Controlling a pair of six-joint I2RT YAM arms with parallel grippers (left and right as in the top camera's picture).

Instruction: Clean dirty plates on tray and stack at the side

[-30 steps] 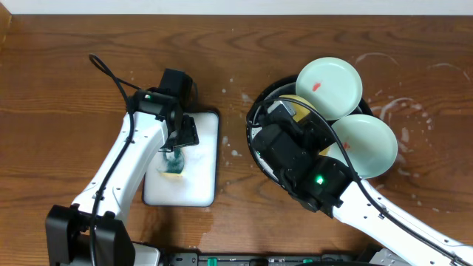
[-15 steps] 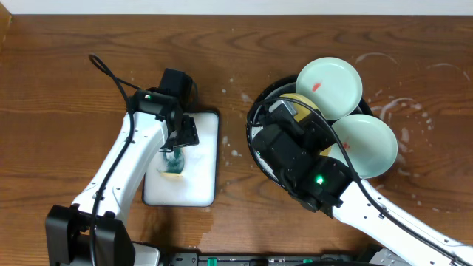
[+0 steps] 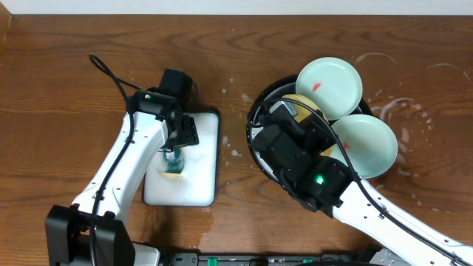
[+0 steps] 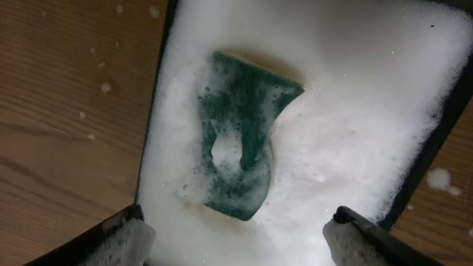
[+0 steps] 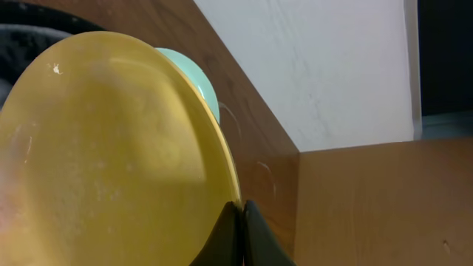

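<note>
You can see a black tray [image 3: 204, 164] filled with white soap foam. A green sponge [image 4: 250, 111] lies in it, bent and soapy.

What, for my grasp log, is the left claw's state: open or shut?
Open. On the left claw, the fingertips stand wide apart over the sponge.

On my screens the bench [image 3: 59, 66] reads as brown wood grain, smooth with a dull sheen and smeared on its right with whitish soap streaks. The mint-green plates [image 3: 329, 83] are glossy and catch the light. The yellow plate [image 5: 111, 162] is smooth, its shine clouded by a faint film. The tray [image 3: 270, 87] looks black. The green sponge [image 4: 240, 140] is coarse and sudsy. Wet white foam covers the tray [image 3: 199, 188] and coats the left fingers [image 4: 126, 242]. The arm shells [image 3: 122, 159] look like glossy white plastic.
</note>
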